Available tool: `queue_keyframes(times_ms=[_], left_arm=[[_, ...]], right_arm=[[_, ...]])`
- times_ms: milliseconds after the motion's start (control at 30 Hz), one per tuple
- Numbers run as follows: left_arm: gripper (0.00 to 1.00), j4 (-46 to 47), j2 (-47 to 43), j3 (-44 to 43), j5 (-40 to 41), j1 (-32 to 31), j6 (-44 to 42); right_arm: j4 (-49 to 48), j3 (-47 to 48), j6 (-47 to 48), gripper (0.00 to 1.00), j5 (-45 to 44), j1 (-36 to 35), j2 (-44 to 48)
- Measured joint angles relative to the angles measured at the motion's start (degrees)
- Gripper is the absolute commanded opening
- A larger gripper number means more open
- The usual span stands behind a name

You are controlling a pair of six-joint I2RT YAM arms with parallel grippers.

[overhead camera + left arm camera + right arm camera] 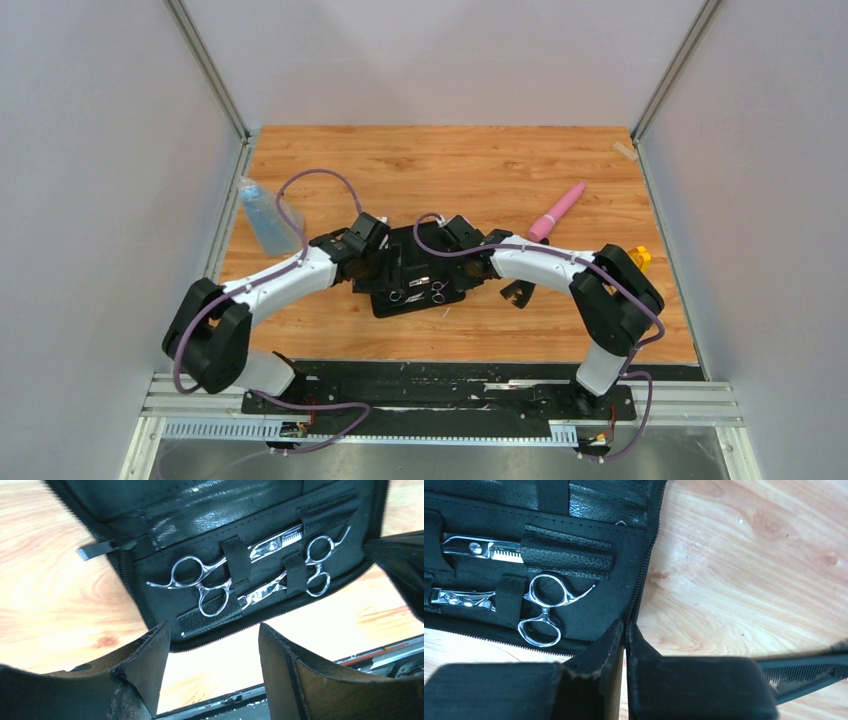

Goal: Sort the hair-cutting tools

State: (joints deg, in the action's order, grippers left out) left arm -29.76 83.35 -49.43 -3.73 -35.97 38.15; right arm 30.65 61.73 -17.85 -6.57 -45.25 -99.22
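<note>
A black zip case (382, 306) lies open mid-table. Two silver scissors are tucked under its elastic straps, one on the left (200, 577) and one on the right (316, 562); both show from above (398, 296) (438, 292). My left gripper (214, 635) hovers over the case's near edge, open, with nothing between its fingers. My right gripper (625, 630) is shut, its tips at the case's right zipper edge (639, 592); I cannot tell whether it pinches the edge. A black comb (804, 672) lies on the wood to the right of the case (518, 293).
A pink tapered tool (557, 211) lies at the back right. A translucent blue bottle (265, 215) lies by the left wall. A yellow part (640, 258) sits behind the right arm's elbow. A black rail (440, 385) runs along the near edge.
</note>
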Motion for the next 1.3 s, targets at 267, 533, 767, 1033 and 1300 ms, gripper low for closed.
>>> queue_keyframes(times_ms=[267, 533, 767, 1033, 1300], left_arm=[[0.92, -3.9, -12.9, 0.3, 5.0, 2.4, 0.5], [1.0, -10.1, -25.5, 1.4, 9.1, 11.5, -0.9], [1.0, -15.1, -34.6, 1.4, 12.7, 12.9, -6.1], [1.0, -15.4, -41.4, 1.5, 13.1, 13.0, -12.8], [1.0, -13.1, -43.8, 1.6, 10.0, 13.1, -17.7]], right_arm=[[5.2, 0.0, -11.2, 0.2, 1.1, -2.8, 0.7], [12.1, 4.4, -14.2, 0.44, 2.5, -14.3, 1.1], [13.2, 9.7, -2.8, 0.53, -2.6, -10.8, 3.9], [8.4, 13.7, 11.0, 0.59, -4.9, -2.0, 1.1], [4.9, 19.6, 21.5, 0.57, -0.4, 4.7, -6.7]])
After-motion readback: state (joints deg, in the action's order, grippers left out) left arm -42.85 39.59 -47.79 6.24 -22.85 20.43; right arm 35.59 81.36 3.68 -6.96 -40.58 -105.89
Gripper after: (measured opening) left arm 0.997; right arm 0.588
